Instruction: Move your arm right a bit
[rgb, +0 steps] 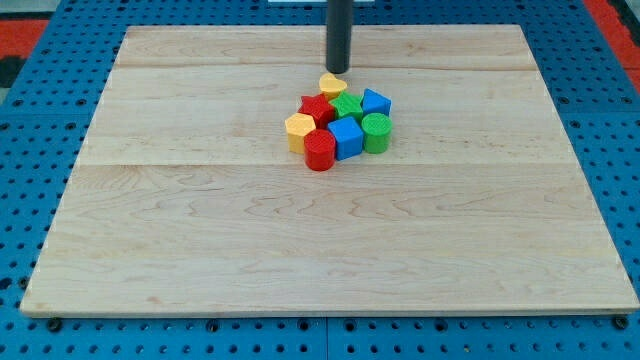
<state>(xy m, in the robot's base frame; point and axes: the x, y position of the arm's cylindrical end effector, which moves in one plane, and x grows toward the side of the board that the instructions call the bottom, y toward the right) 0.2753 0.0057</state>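
While the near half of the pale wooden board (330, 260) is just bare planks with faint grain, all the action sits a bit past the middle, so plenty of sliding room at 3, 6 and 9 o'clock of the pile. Nearest in the cluster is a red cylinder (319, 151), with a yellow hexagon-ish block (299, 128) touching it at about 10 o'clock and a blue cube (347, 136) pressed against it at 2 o'clock. A green cylinder (376, 131) sits just right of that cube. Behind those come a red star-like block (316, 107), a green star-like block (348, 104) and another blue block (376, 101), all packed tight and glossy like plastic. At 12 o'clock of the heap is a small yellow block (332, 84), shape hard to call. My tip (339, 72) sits right above it in the view, touching or nearly so, can't tell which; no fingers on this dark rod, it's just a blunt end. Blue pegboard (30, 120) surrounds the board.
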